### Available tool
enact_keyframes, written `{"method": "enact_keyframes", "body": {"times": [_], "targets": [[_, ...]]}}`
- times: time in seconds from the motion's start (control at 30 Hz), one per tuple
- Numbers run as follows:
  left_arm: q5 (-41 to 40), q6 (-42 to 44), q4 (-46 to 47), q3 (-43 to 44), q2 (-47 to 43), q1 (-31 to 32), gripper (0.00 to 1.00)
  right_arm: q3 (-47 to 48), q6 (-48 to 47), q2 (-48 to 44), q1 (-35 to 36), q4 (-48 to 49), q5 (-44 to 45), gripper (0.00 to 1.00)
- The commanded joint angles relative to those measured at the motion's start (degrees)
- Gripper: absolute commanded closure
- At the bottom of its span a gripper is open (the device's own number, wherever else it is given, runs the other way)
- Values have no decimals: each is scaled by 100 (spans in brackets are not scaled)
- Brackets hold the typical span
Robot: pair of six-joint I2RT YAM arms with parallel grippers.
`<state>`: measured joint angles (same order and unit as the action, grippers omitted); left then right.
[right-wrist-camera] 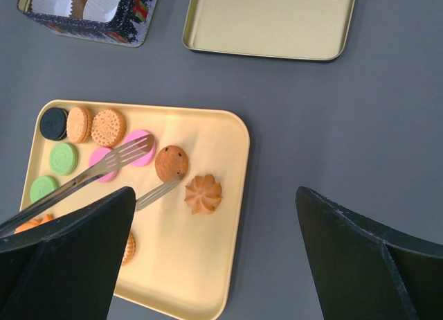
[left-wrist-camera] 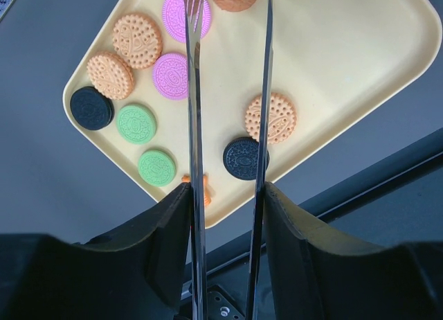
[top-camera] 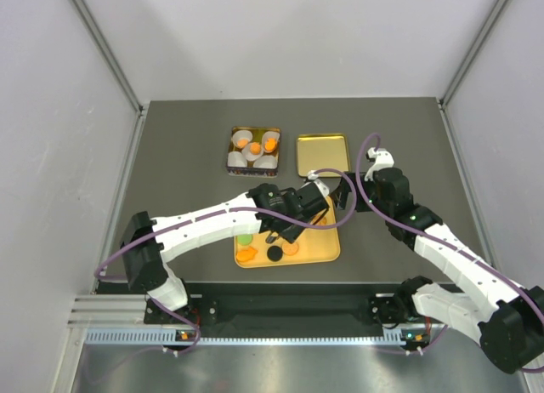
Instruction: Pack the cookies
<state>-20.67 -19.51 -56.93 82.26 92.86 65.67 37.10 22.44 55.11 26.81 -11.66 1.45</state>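
Observation:
Several cookies lie on the yellow tray [right-wrist-camera: 208,264]: pink [left-wrist-camera: 171,75], green [left-wrist-camera: 136,123], black [left-wrist-camera: 242,158], orange [left-wrist-camera: 271,118], a brown round one [right-wrist-camera: 171,162] and a flower-shaped one [right-wrist-camera: 203,193]. My left gripper [left-wrist-camera: 226,195] is shut on metal tongs [right-wrist-camera: 118,161] above the tray. The tongs' tips stand apart with the brown cookie between them; one tip is over a pink cookie. My right gripper [right-wrist-camera: 214,192] is open and empty, just off the tray's back right corner. The tin [top-camera: 254,149] holds white paper cups, some with orange cookies in them.
The tin's gold lid [top-camera: 322,155] lies upturned right of the tin, behind the tray. Both arms [top-camera: 212,219] meet near the tray's far end. The table's front edge and a black rail [top-camera: 289,308] run just below the tray.

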Motion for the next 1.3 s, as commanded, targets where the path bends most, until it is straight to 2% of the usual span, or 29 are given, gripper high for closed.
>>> {"method": "enact_keyframes", "body": {"times": [0.0,1.27], "targets": [[-78,70,68,133,-66,-10,51,-10,-108,-132,-53,111,39,0],[229,263,349,-149,83,-203,50,-1,-108,-115,-53,103,39,0]]}}
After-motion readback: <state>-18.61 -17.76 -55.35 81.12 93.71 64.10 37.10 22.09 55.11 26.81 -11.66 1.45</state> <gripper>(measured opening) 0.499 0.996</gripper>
